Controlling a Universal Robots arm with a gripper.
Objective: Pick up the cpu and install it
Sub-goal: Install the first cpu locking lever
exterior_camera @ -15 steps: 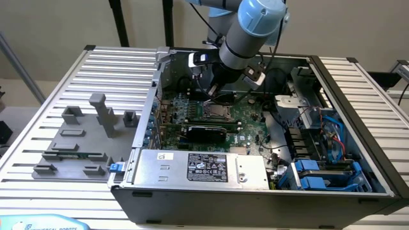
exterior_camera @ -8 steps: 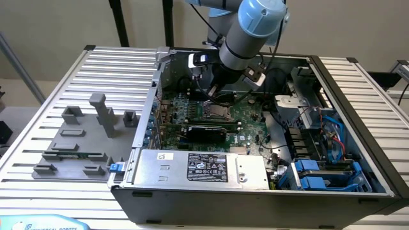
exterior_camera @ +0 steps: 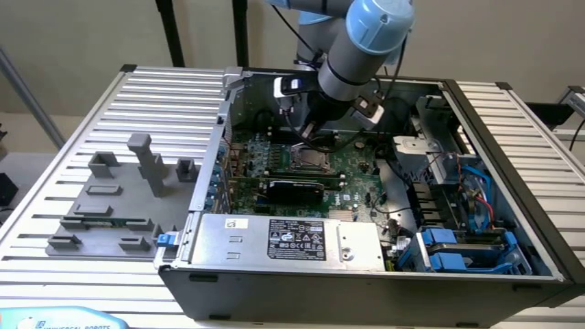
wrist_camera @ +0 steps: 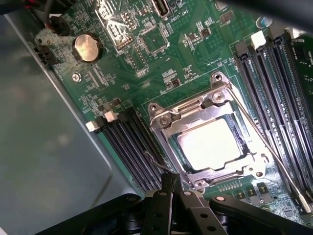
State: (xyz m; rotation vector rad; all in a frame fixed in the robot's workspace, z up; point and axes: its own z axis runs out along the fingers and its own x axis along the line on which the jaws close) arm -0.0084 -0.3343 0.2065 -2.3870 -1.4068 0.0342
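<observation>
The cpu (wrist_camera: pixel 215 144) lies flat inside the square metal socket frame (wrist_camera: pixel 193 111), its pale silver top catching the light and the frame's edges lying around it on all sides. The gripper (wrist_camera: pixel 171 182) is not touching it: in the wrist view the black fingers (wrist_camera: pixel 166 193) come together to a single narrow tip with nothing between them, just off one edge of the frame. In the exterior view that tip hangs just behind the socket, with the grey and blue arm (exterior_camera: pixel 361 48) reaching down into the case from the far side. The socket sits on a green circuit board (wrist_camera: pixel 146 58), with rows of long dark memory slots (wrist_camera: pixel 132 147) running along two opposite sides of it and a round silver coin battery (wrist_camera: pixel 87 48) further out on the board. The board lies in an open computer case (exterior_camera: pixel 366 288), with a silver power supply (exterior_camera: pixel 288 240) at the near edge and blue drive holders (exterior_camera: pixel 457 250) toward the exterior view's right. The case rests on a ribbed metal table (exterior_camera: pixel 174 89). A set of grey plastic blocks (exterior_camera: pixel 105 205) stands on the table on the exterior view's left, well apart from the gripper.
</observation>
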